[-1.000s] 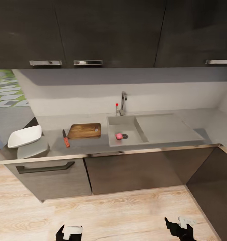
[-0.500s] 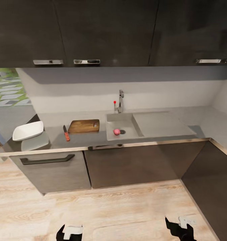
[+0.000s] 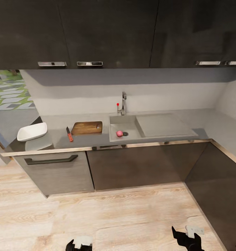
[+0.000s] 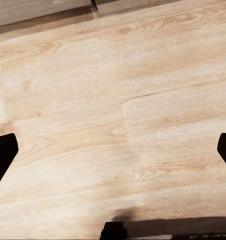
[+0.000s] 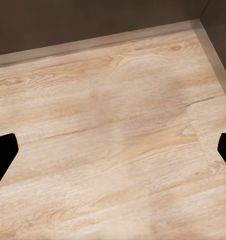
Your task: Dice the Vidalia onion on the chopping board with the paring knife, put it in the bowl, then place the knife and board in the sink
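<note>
Head view gave me a wide strip of bare wood floor (image 3: 124, 216) between my arms and the cabinet fronts, with a dark cabinet run closing off the right edge of the frame. The countertop (image 3: 58, 134) crossed mid-frame. In the sink (image 3: 126, 127), just left of centre, the onion (image 3: 119, 133) sat beside the drain. Left of the sink lay the board (image 3: 86, 128), long axis along the counter, slot toward the sink. The knife (image 3: 69, 134) lay just left of it, apart, handle toward me, blade pointing away. At the far left stood the bowl (image 3: 32, 131), empty. My left gripper (image 4: 113, 160) and right gripper (image 5: 113, 150) both hung over floor at the bottom edge, fingers spread wide, holding nothing.
</note>
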Robot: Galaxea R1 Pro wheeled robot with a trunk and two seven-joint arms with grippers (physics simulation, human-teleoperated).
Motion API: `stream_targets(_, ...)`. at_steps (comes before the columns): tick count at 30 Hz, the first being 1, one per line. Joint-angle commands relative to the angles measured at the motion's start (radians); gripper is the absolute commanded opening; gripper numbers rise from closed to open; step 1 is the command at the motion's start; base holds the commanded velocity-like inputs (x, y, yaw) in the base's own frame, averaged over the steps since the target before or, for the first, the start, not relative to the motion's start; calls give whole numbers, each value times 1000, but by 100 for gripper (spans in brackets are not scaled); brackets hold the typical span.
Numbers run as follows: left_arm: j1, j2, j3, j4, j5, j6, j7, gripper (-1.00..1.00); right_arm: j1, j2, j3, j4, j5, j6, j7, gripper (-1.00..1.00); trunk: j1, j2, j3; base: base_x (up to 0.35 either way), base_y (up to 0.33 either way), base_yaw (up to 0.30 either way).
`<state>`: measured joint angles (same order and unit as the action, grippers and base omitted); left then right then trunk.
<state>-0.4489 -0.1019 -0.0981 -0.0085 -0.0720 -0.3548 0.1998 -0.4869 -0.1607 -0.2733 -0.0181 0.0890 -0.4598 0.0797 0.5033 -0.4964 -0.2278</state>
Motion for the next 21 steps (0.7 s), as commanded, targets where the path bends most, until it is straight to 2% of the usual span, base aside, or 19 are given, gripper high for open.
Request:
stream_targets(1,-1,-2,-7,-36,-7,53,10,100,-1,0,-9,1,9,-3,3,100,0,-2,-2,-6,-2,0)
stream_targets(3,-1,-6,-7,-224,-6,282,8,100,-1,0,-9,1,9,-3,3,100,0,-2,-2,-3,-1,0)
stream_targets(4,-1,-6,-7,-275,-6,340,7,100,-1,0,-9,1,9,-3,3,100,0,-2,-2,-2,-1,0)
stream_targets(6,-1,-12,-9,-470,-5,570,3,100,-1,0,-10,1,9,-3,3,100,0,-2,-2,-1,0,0)
stream_targets(7,-1,-15,-9,-516,-5,625,2,100,-1,0,-10,1,9,-3,2,100,0,-2,-2,0,0,0)
stream_targets(8,-1,-24,-10,-606,-5,730,-2,100,-1,0,-10,1,9,-2,-2,100,0,-2,-2,0,0,0)
stream_targets(9,-1,-28,-10,-649,-5,779,-5,100,-1,0,-10,1,9,-2,-5,100,0,-2,-2,0,0,0)
stream_targets(10,-1,-35,-12,-732,-5,871,-11,100,-1,0,-10,1,9,-2,-13,100,0,-2,-2,0,0,0)
stream_targets(12,-1,-41,-19,-809,-5,953,-19,100,-1,0,-9,1,8,-1,-21,100,0,-2,-2,0,0,0)
stream_targets(13,-1,-45,-36,-886,-6,1024,-25,100,-1,0,-9,1,8,-1,-28,100,0,-2,-2,0,0,0)
stream_targets(14,-1,-46,-49,-924,-6,1055,-28,100,-1,0,-9,1,8,-1,-30,100,0,-2,-2,0,0,0)
stream_targets(17,-1,-50,-127,-1113,-5,1196,-34,100,-1,2,-9,1,8,-1,-37,100,0,-2,-2,0,0,0)
stream_targets(20,-1,-51,-154,-1215,-5,1269,-36,100,-1,3,-9,1,8,0,-38,100,0,-2,-2,0,0,0)
stream_targets(21,-1,-52,-164,-1276,-5,1304,-36,100,-1,3,-9,1,8,0,-39,100,0,-2,-2,0,0,0)
